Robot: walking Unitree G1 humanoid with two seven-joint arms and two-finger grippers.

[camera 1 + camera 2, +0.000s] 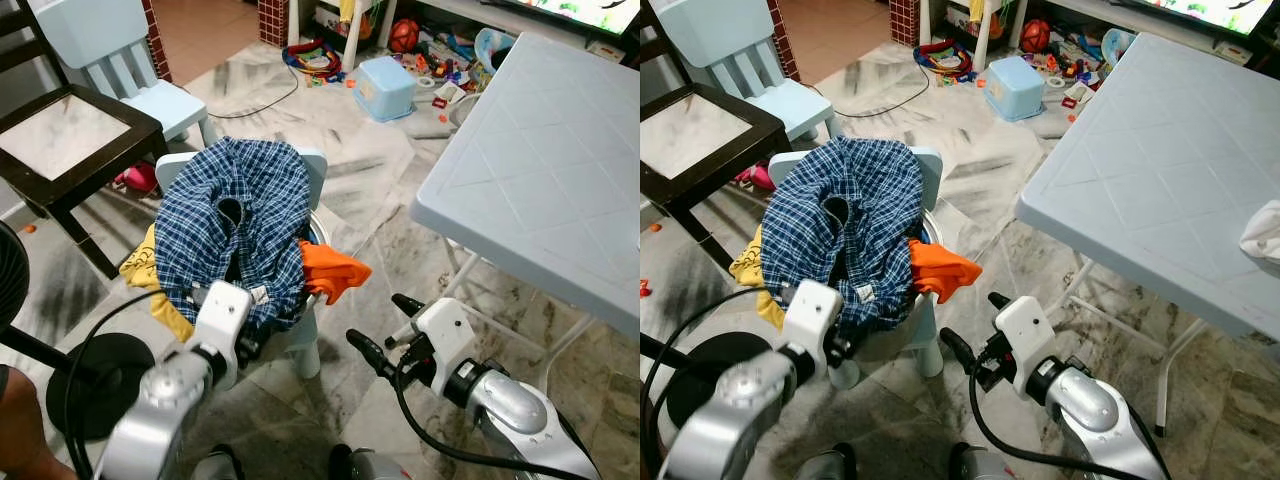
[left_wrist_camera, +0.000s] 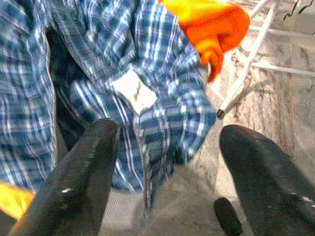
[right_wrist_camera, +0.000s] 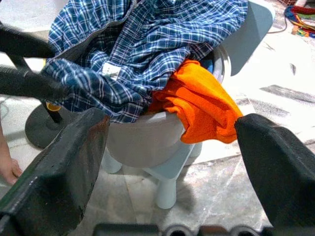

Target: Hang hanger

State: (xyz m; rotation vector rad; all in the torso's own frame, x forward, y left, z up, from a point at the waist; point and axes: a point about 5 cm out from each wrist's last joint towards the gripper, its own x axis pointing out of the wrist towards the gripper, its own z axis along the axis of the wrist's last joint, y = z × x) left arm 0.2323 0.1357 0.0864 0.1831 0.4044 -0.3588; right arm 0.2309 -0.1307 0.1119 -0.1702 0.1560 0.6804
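A blue plaid shirt (image 1: 240, 220) lies draped over a small pale-blue chair (image 1: 313, 165) that holds a white basin (image 3: 147, 142). An orange cloth (image 1: 330, 268) hangs from the basin's right side and a yellow cloth (image 1: 150, 270) from its left. My left gripper (image 2: 167, 172) is open at the shirt's lower front edge, where a white label (image 2: 135, 92) lies just beyond its fingers. My right gripper (image 1: 385, 328) is open and empty, low down to the right of the chair and pointing at the orange cloth.
A pale-blue plastic table (image 1: 540, 170) stands close on the right, with a white cloth (image 1: 1262, 232) on it. At left are a dark wooden chair (image 1: 60, 130), another pale-blue chair (image 1: 130, 70) and a black round stand base (image 1: 90, 385). A person's foot (image 3: 7, 169) rests on the floor. Toys and a blue bin (image 1: 385, 88) lie farther off.
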